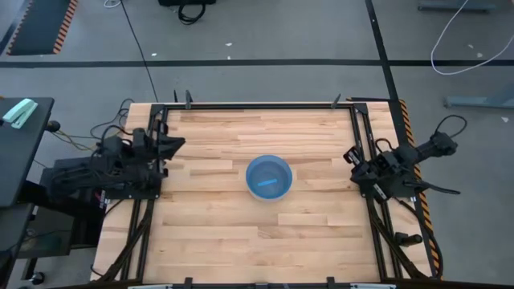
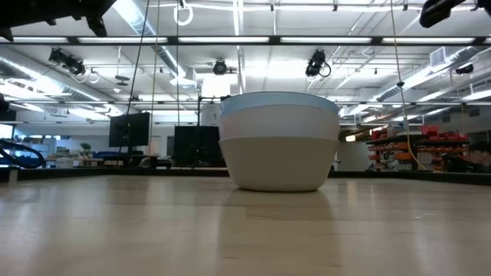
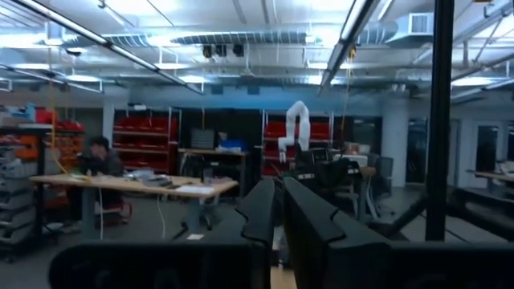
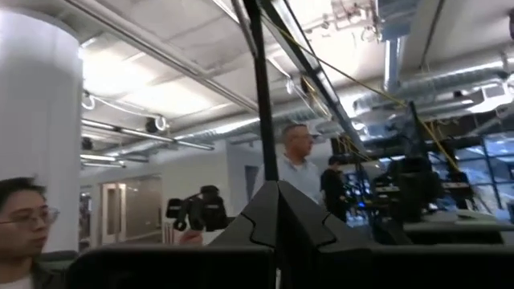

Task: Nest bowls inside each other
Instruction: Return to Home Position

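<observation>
The bowls stand as one nested stack (image 1: pixel 268 177) on its base at the middle of the table. From above, only the translucent blue bowl's inside shows. In the low view the stack (image 2: pixel 280 142) shows a thin blue rim (image 2: pixel 280 96) on top, a pale band under it and a pale outer bowl at the bottom. I cannot make out a salmon-orange bowl. My left gripper (image 1: pixel 173 144) is moving high above the table's left edge, its fingers (image 3: pixel 279 217) shut. My right gripper (image 1: pixel 351 155) is moving high above the right edge, its fingers (image 4: pixel 277 213) shut. Both are far from the stack.
A black frame (image 1: pixel 265 105) runs along the table's far edge and down both sides. Bare wood surrounds the stack. People (image 4: pixel 297 168) stand and sit in the room beyond the table.
</observation>
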Action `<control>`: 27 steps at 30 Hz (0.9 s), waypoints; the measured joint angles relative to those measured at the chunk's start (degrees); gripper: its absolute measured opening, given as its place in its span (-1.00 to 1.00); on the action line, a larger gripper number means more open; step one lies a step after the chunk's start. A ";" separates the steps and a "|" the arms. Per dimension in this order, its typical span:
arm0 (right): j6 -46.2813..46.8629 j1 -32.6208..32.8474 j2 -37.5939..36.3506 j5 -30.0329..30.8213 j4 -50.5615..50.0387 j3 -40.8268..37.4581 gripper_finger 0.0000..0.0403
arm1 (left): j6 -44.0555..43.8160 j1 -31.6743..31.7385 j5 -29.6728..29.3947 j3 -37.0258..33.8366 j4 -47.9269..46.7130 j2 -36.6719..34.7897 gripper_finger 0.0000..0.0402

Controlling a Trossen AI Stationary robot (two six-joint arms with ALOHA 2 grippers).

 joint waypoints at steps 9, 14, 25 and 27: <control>1.17 -4.74 -1.22 -5.33 -8.78 6.01 -0.93 | -0.52 1.18 0.00 0.00 -7.99 -7.01 -0.88; 3.83 -4.74 -1.18 -5.45 -5.96 2.63 -0.93 | -0.60 1.18 -0.02 0.02 -10.58 -7.76 -0.86; 5.22 -4.72 -1.16 -5.46 -0.33 -2.66 -0.93 | -1.63 1.18 -0.07 -6.43 -8.56 -7.76 -0.81; 5.88 -4.72 -1.18 -5.46 -1.45 -2.66 -0.93 | -1.79 1.18 -0.07 -8.20 -6.90 -7.73 -0.82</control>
